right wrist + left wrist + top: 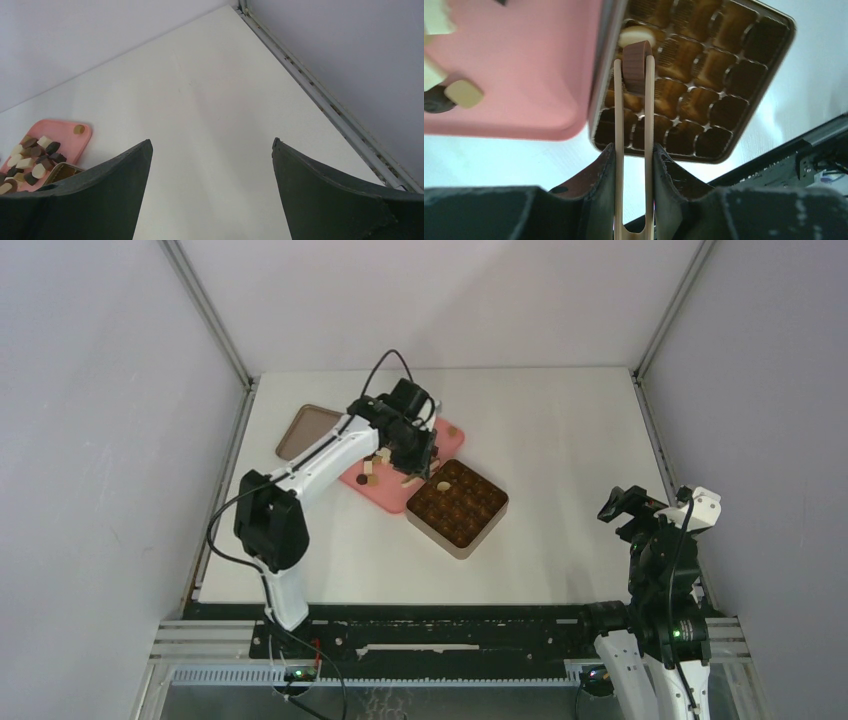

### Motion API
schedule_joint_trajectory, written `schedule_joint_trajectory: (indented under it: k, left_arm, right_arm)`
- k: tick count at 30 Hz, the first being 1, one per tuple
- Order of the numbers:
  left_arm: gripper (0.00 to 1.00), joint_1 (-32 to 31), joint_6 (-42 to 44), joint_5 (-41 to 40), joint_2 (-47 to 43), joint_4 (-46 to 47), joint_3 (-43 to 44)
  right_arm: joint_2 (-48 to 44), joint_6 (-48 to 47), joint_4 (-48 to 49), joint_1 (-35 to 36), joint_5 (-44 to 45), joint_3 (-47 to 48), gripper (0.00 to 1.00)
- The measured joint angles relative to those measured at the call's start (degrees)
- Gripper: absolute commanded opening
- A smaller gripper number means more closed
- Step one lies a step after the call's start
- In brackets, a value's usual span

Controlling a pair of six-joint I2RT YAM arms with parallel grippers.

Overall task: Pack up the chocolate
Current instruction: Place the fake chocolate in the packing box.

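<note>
One mid-brown round chocolate (636, 67) stands on edge, pinched between the tips of thin wooden tongs (618, 125). The left gripper (634, 155) squeezes the tongs at a narrow gap. The chocolate hangs over the square tan tin (704, 159) with its dark gridded cells, just beside a cream-white piece (636, 36) lying in a cell about midway along the tin's 10 o'clock side. Many more dark, brown and cream pieces (30, 155) lie heaped on the pink tray (375, 495) just beside the tin at its 10 o'clock. Beyond it, again at 10 o'clock, lies a flat brown tray (305, 430). The right gripper (212, 150) stands wide and holds nothing, above the desk (560, 440) at the tin's 3 o'clock.
</note>
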Motion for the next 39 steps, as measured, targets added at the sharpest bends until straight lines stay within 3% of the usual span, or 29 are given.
schedule_joint_trajectory:
  k: [10,32,39]
  left_arm:
    - [0.18,-4.90,0.39,-0.48,5.42,-0.85,7.15]
    - [0.45,-5.55,0.87,-3.41,16.63,-2.93,14.38]
    - [0.45,-5.55,0.90,-3.41,16.92,-3.10,14.69]
  right_arm:
    - [0.00,0.00,-0.02,0.00,-0.02,0.00,0.97]
    - [0.00,0.00,-0.02,0.33,-0.02,0.00,0.98]
    - [0.00,0.00,-0.02,0.33,-0.04,0.00,0.98]
